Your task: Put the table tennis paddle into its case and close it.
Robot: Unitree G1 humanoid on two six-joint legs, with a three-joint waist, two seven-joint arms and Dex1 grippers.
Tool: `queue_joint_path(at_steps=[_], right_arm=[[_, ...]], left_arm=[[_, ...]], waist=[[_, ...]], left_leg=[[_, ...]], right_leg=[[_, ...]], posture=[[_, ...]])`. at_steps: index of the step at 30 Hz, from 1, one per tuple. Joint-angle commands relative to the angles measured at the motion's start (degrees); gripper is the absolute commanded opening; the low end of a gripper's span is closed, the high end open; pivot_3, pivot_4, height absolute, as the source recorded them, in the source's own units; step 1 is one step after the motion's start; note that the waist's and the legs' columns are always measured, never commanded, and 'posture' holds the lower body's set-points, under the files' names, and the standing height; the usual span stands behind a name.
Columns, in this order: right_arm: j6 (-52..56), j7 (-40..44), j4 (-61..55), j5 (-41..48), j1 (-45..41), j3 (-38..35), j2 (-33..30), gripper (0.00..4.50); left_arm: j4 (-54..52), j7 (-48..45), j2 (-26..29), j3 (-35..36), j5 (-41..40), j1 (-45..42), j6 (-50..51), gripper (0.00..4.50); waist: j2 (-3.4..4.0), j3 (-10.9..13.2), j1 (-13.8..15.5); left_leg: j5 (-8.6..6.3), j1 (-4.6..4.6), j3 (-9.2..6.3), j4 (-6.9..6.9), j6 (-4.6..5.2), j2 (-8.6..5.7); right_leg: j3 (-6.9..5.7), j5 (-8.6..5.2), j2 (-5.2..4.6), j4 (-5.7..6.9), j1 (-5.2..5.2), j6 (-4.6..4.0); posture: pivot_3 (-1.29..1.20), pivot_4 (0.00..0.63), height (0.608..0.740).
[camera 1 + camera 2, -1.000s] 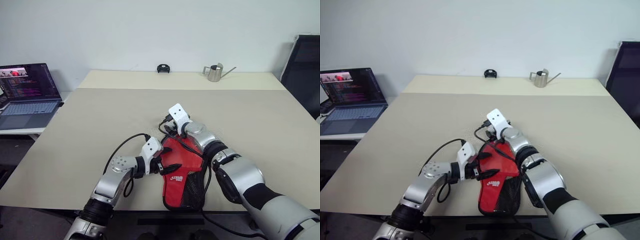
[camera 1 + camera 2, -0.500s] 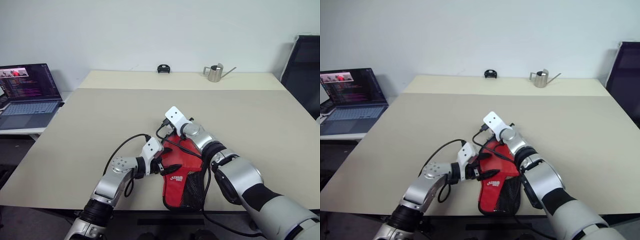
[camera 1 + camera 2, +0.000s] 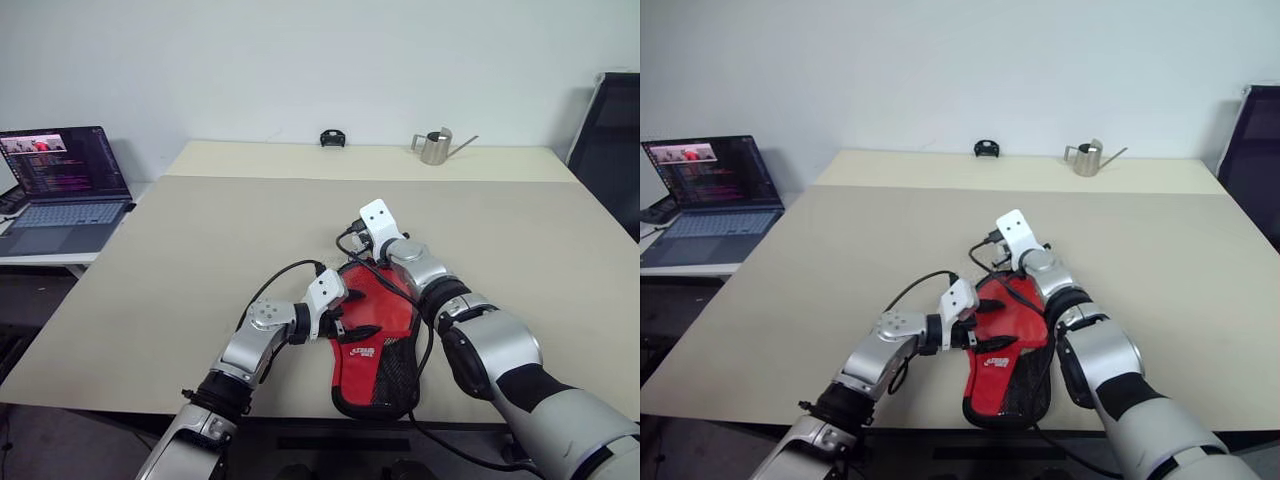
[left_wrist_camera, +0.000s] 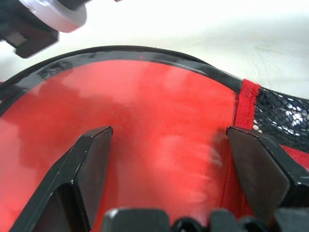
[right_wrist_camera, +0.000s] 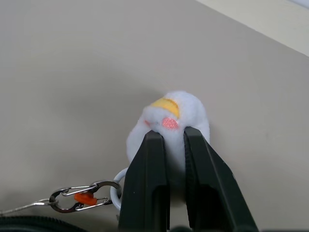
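The case (image 3: 375,345) lies flat near the table's front edge, red side with white logo and black mesh pocket facing up. My left gripper (image 4: 169,130) is open, its fingers (image 3: 345,322) spread just over the case's red face (image 4: 159,111). At the case's far end, my right gripper (image 5: 174,137) is shut on a white fluffy charm (image 5: 169,113). The charm hangs from a small carabiner (image 5: 82,195) by the case's black edge. The table tennis paddle is out of view.
An open laptop (image 3: 60,185) sits on a side desk at the left. A metal watering can (image 3: 437,146) and a small black object (image 3: 332,137) stand at the table's far edge. A black chair (image 3: 610,130) is at the right.
Both hands have shifted to the right. The left gripper now reaches further over the case's red face. The right hand has swung right at the case's far end.
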Motion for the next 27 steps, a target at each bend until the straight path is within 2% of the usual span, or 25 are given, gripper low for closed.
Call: queue_joint_path(at_steps=[1, 8, 14, 20, 27], right_arm=[[2.45, 0.95, -6.56, 3.16, -0.88, -3.27, -3.48, 0.04], [8.81, 2.08, -16.81, 4.29, 3.53, -3.86, -8.55, 0.04], [14.25, 3.76, -26.0, 3.15, 11.21, -2.55, -14.98, 0.04], [28.24, 9.44, -47.41, 4.51, 24.79, -2.42, -21.06, 0.04], [52.55, 16.97, -83.09, 10.83, 44.53, -4.47, -29.79, 0.04]], left_arm=[[3.53, -1.13, 0.82, -2.15, 2.54, 0.67, -0.54, 4.1], [4.45, -1.84, 1.1, -1.99, 2.41, 1.08, -1.15, 4.1], [5.01, -1.89, 0.66, -2.37, 2.55, 1.38, -1.46, 4.1], [6.19, -2.13, -0.28, -2.72, 2.54, 0.76, -1.62, 4.1], [8.64, -2.69, -1.47, -3.05, 2.65, -0.83, -2.28, 4.1]], waist=[[0.0, 0.0, 0.05], [0.03, -0.02, 0.07], [0.07, -0.05, 0.08], [0.36, -0.22, 0.5], [0.52, -0.34, 1.85]], left_leg=[[0.01, 0.0, -0.02, 0.01, 0.02, -0.01], [-0.01, 0.02, -0.06, -0.01, 0.06, 0.01], [-0.03, 0.02, -0.05, -0.02, 0.11, 0.0], [-0.04, 0.0, -0.06, -0.01, 0.16, 0.0], [-0.05, 0.0, -0.12, -0.03, 0.2, -0.01]], right_leg=[[-0.03, 0.0, -0.01, 0.0, 0.02, 0.0], [-0.05, 0.0, -0.01, -0.02, 0.05, -0.01], [-0.05, 0.0, -0.02, -0.04, 0.06, -0.01], [-0.08, 0.0, -0.02, -0.09, 0.12, 0.0], [-0.17, -0.02, 0.02, -0.17, 0.2, 0.03]], posture=[[0.0, 0.15, 0.74], [0.0, 0.15, 0.74], [0.0, 0.15, 0.74], [0.0, 0.15, 0.74], [0.0, 0.15, 0.74]])
